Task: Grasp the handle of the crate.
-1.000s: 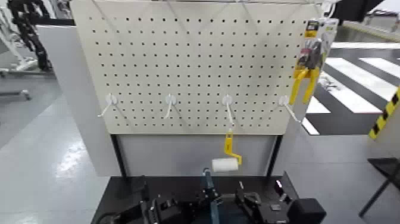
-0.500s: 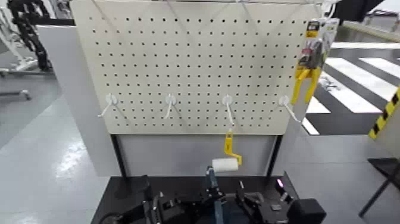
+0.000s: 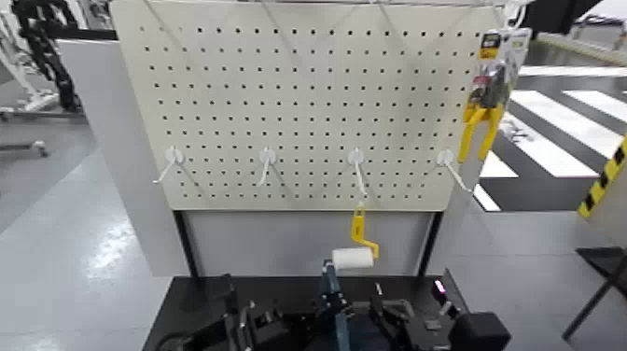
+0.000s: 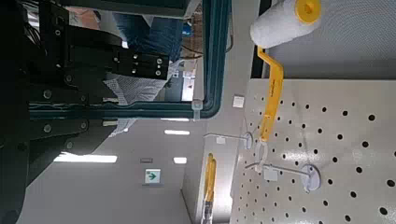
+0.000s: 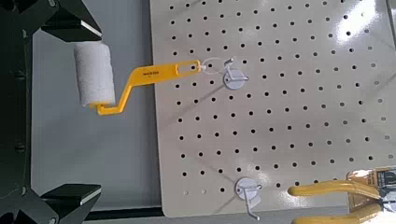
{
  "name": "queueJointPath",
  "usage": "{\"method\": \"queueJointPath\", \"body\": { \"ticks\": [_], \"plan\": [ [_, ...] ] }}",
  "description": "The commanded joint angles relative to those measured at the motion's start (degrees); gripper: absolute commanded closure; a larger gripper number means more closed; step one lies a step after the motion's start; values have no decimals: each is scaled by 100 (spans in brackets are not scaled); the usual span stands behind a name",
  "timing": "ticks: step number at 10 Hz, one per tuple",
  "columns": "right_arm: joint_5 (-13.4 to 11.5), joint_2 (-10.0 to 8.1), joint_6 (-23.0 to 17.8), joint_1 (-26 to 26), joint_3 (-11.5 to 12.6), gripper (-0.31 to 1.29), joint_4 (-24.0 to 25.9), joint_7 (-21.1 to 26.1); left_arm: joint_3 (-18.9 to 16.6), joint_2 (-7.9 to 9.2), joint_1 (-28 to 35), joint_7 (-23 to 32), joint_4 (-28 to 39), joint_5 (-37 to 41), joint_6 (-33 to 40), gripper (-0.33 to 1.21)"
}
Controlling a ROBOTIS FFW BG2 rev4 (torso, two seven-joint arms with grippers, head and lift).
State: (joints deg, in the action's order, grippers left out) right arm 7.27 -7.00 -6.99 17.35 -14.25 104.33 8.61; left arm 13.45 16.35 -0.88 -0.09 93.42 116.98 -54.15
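Left tool (image 4: 112, 110) pinching the upright blue-grey handle (image 3: 329, 280) over the tabletop (image 3: 191, 301), near its far edge; right tool (image 5: 97, 113) spread, right of the handle.

Bright, fairly even light fills the head view, with a white glare on the glossy floor (image 3: 110, 245) toward nine o'clock. In the left wrist view, ceiling strip lights (image 4: 85, 158) glow toward eight o'clock, near a lit green exit sign (image 4: 152, 175). The right wrist view's pegboard (image 5: 280, 131) carries soft hook shadows and a hot glare patch toward one o'clock.
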Motion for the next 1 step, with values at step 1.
{"method": "queueJointPath", "body": {
  "ticks": [1],
  "plan": [
    [-15, 6, 31, -3, 36, 15, 9, 1, 0, -9, 0, 0, -16, 0, 1, 119]
  ]
}}
